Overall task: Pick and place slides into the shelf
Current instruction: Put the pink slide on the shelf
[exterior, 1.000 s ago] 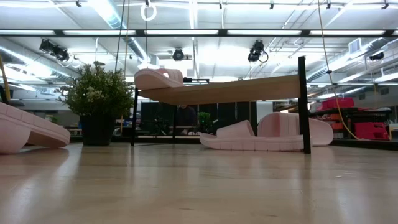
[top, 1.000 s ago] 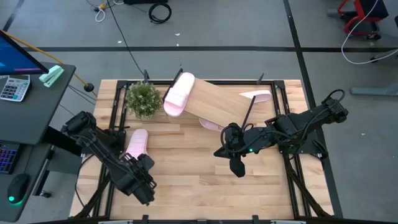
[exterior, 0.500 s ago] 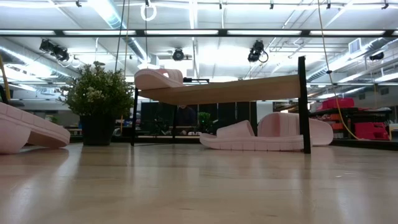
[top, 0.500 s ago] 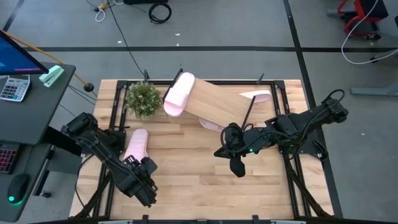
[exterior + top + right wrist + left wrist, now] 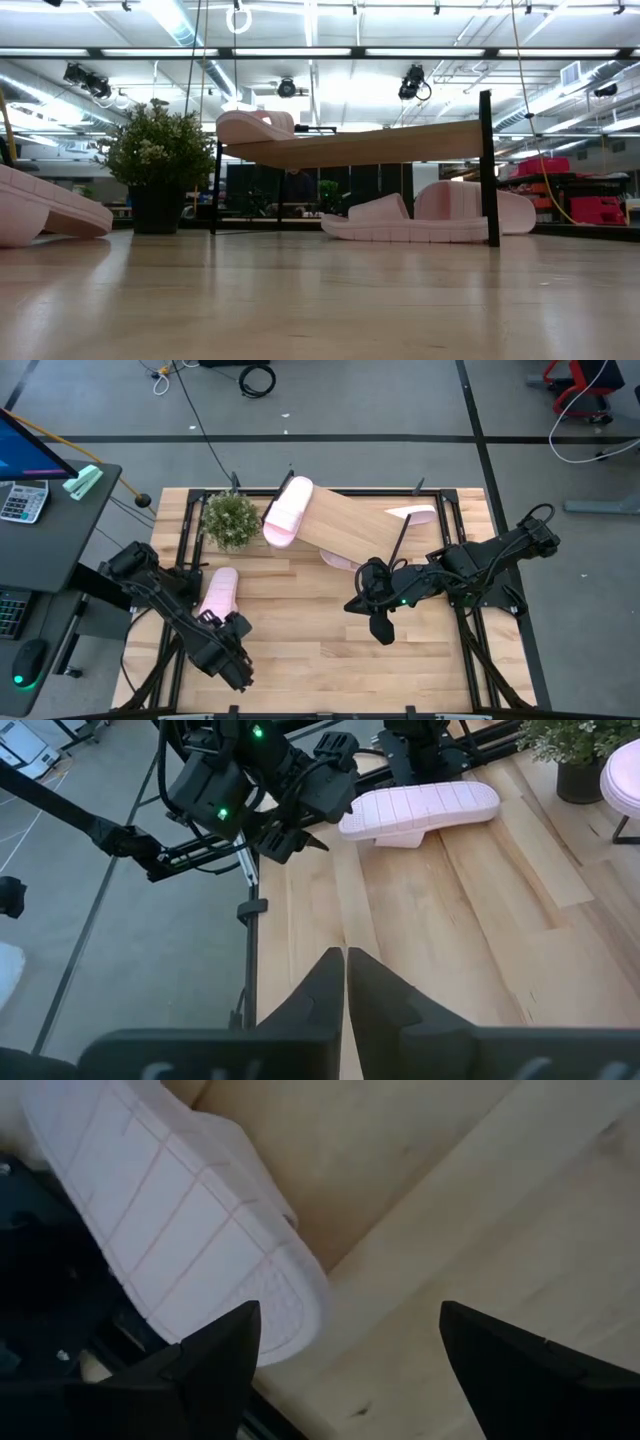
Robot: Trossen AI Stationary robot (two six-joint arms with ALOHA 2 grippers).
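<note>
One pink slide (image 5: 218, 592) lies sole-up near the table's left edge, propped on its strap (image 5: 400, 838), with its grooved sole (image 5: 170, 1230) facing up. My left gripper (image 5: 347, 1315) hangs open just past that slide's near end, pointing down and touching nothing; it also shows in the high view (image 5: 230, 624). A second slide (image 5: 288, 510) sits on the left end of the slanted wooden shelf (image 5: 350, 528). Two more slides (image 5: 400, 222) (image 5: 470, 208) lie on the table under and behind the shelf. My right gripper (image 5: 383, 628) hovers shut over the table's middle, its fingers together in its own view (image 5: 345, 965).
A potted plant (image 5: 231, 518) stands at the far left beside the shelf. The shelf's black legs (image 5: 488, 170) stand on the table. Bare tabletop (image 5: 310, 630) stretches between the two grippers. A desk with a calculator (image 5: 22, 500) lies beyond the table's left edge.
</note>
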